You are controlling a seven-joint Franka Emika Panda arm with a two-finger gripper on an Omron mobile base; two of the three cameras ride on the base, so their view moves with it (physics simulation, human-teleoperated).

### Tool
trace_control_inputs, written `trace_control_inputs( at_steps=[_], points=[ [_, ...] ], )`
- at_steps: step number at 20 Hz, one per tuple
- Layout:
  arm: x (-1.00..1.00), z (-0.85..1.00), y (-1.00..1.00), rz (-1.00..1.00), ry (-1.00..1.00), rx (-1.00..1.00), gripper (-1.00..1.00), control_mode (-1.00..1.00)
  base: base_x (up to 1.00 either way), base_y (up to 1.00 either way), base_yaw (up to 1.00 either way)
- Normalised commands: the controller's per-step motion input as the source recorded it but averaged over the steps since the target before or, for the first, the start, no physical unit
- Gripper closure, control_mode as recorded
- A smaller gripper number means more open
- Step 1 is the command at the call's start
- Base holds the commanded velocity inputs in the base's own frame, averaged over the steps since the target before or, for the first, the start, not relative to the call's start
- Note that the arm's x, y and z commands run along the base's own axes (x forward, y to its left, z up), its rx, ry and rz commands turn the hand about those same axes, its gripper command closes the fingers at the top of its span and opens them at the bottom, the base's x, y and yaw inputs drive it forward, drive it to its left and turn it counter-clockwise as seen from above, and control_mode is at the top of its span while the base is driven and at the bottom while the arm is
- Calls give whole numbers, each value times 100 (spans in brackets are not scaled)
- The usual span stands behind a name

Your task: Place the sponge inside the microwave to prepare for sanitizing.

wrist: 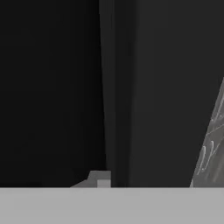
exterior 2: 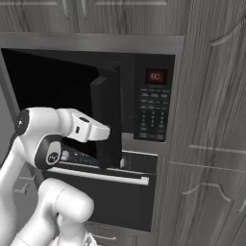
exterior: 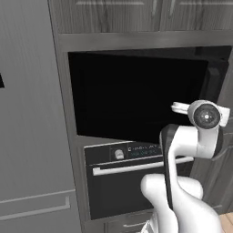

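With the microwave (exterior 2: 144, 101) door (exterior 2: 108, 117) swung open, the tool's state can't be told; fetching the sponge likely comes next.

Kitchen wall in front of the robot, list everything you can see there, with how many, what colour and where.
microwave: one, black, built into the wood cabinetry above the oven; red display at the top of its button panel
microwave door: one, black, swung open toward the camera in the right base view
oven: one, black, directly below the microwave, with a knob on its control strip
oven handle: one, silver bar across the top of the oven door
cabinets: grey-brown wood, above the microwave and to its right
tall panel: one, grey, left of the microwave
robot arm: one, white with dark joints, reaching to the open door; its pincer is out of sight
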Motion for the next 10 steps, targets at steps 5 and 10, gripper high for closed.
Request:
trace_control_inputs(
  at_steps=[5, 10],
  points=[
    [-33, -5, 53, -24, -20, 0, 100, -100, 0, 0, 0],
    [-28, -8, 50, -23, -25, -1, 100, -100, 0, 0, 0]
  ],
)
